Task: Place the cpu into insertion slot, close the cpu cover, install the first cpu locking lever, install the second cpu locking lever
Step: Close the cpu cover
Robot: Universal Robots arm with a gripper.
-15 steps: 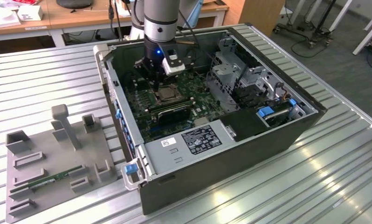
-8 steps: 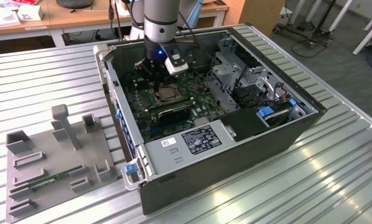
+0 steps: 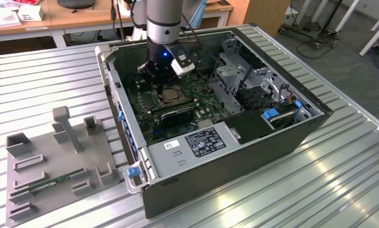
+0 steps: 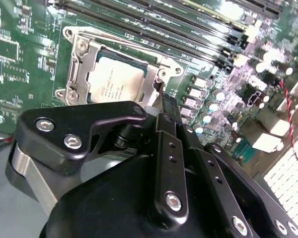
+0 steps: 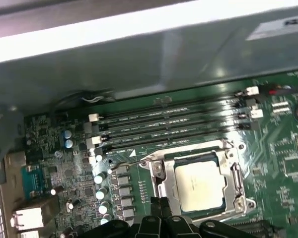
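Observation:
The cpu [image 4: 114,83] lies flat in the insertion slot [image 4: 73,94] on the green board, its silvery-tan face up. The cpu cover [image 4: 82,59] is down, framing the chip. In the exterior view my gripper [image 3: 159,86] reaches into the open computer case, just above the cpu [image 3: 172,95]. Its black fingers are shut, and the gripper [image 4: 160,95] has its tips at the socket's edge beside the cover's hooked corner. In the first wrist view the gripper [image 5: 159,202] stands next to the cpu cover [image 5: 234,171] and the cpu [image 5: 198,184]. A thin lever rod [image 5: 121,162] sticks out past the socket corner.
Long black memory slots [image 5: 169,126] run alongside the socket. The case wall [image 3: 117,95] and drive cage [image 3: 231,71] hem in the arm. A grey fixture tray [image 3: 56,161] holding a green memory stick [image 3: 50,183] sits on the exterior view's left of the slatted table.

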